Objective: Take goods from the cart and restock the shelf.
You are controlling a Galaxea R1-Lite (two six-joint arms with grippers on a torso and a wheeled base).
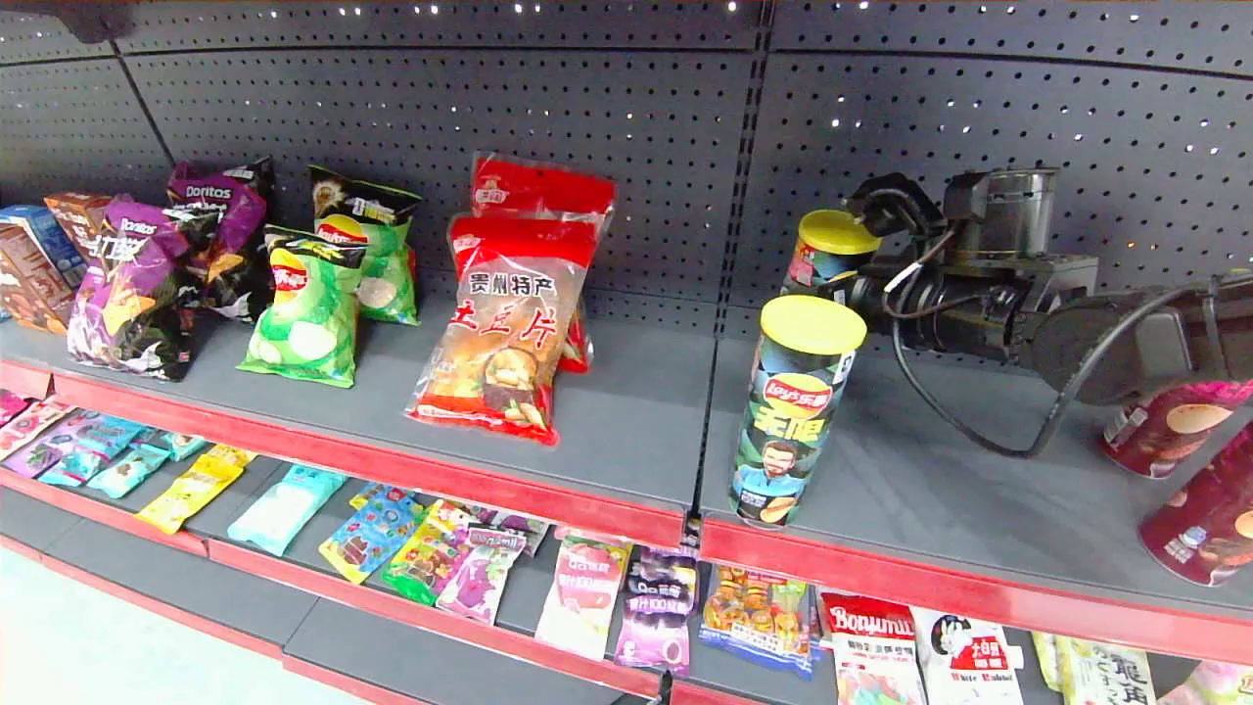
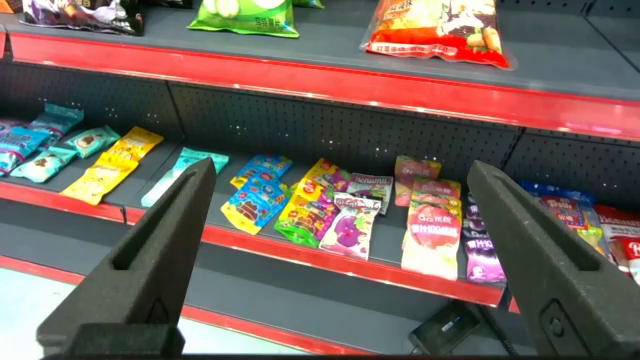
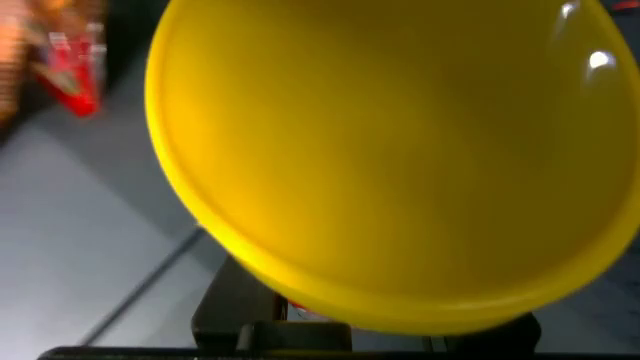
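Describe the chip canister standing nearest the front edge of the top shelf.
The front chip canister is a tall, cardboard-looking tube with a closed yellow lid that looks like plastic. Its dark green wrap carries a red and yellow logo and a cartoon bearded man. It stands upright on the grey shelf board, just behind the red front lip, and nothing else seems to touch it. A second canister, held in the right gripper, is behind it.

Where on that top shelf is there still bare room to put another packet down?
Bare shelf lies between the red bags and the front can, a narrower strip between the green bags and the red ones, and more between that can and the maroon cans, under the right arm. The left end, with purple bags, is crowded.
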